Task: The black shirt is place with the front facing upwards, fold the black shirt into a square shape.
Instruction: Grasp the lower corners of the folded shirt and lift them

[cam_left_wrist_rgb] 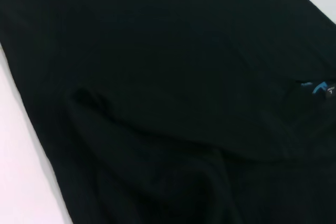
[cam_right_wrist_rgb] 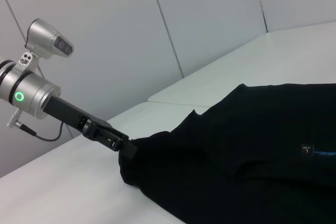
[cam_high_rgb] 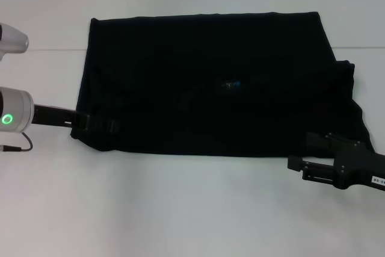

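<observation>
Right end effector (cam_high_rgb: 301,162) beside black shirt (cam_high_rgb: 210,82); left end effector (cam_high_rgb: 96,126) at its corner

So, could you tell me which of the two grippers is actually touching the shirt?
The left gripper, at the black shirt's near-left corner; the right gripper sits just off the cloth.

left hand (cam_high_rgb: 96,126) low, right hand (cam_high_rgb: 304,154) low

White table (cam_high_rgb: 180,209) — smooth, evenly lit; pale panelled wall (cam_right_wrist_rgb: 157,19) behind it — thin dark seams.
</observation>
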`<move>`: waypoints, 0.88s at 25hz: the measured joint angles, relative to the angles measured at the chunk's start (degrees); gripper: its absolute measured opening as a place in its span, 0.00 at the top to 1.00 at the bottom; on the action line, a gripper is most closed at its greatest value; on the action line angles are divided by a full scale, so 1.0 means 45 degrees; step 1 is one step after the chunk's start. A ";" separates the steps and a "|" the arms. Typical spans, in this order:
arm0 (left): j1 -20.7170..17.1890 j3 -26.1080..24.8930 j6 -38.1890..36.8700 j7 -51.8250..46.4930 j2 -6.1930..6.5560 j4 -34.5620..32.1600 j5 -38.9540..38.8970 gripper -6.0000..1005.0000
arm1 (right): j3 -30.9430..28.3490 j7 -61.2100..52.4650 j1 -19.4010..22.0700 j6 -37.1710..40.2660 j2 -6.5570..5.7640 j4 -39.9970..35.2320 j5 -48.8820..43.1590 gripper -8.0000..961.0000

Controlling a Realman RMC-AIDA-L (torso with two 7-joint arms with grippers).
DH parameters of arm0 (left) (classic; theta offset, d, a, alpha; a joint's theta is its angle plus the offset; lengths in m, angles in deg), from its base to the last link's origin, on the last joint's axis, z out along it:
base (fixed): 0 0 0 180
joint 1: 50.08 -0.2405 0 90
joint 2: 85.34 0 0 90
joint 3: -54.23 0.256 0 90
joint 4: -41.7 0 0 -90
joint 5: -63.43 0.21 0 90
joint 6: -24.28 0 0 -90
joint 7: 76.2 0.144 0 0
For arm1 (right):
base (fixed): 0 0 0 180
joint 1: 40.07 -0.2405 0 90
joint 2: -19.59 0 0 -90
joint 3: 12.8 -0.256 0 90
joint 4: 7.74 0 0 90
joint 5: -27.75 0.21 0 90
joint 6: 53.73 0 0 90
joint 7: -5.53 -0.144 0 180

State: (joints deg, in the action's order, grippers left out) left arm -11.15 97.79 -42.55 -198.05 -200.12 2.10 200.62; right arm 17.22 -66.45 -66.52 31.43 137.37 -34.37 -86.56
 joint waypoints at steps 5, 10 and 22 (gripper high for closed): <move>-0.0001 0.0096 0.0086 0.0146 -0.0040 -0.0081 0.0242 0.12 | -0.0025 -0.0001 0.0000 0.0000 0.0000 0.0000 -0.0001 0.02; -0.0147 0.0225 0.0297 0.0351 -0.0160 -0.0450 0.0273 0.18 | -0.0059 0.0000 0.0000 0.0000 0.0000 0.0000 -0.0005 0.02; -0.0018 0.0369 0.0218 0.0482 -0.0278 -0.0447 0.0578 0.50 | -0.0071 0.0000 0.0000 -0.0018 0.0018 0.0000 -0.0002 0.02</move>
State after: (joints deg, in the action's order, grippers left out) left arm -11.23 99.45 -41.57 -195.88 -201.37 0.09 203.22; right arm 16.90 -66.45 -66.52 31.35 137.45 -34.37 -86.57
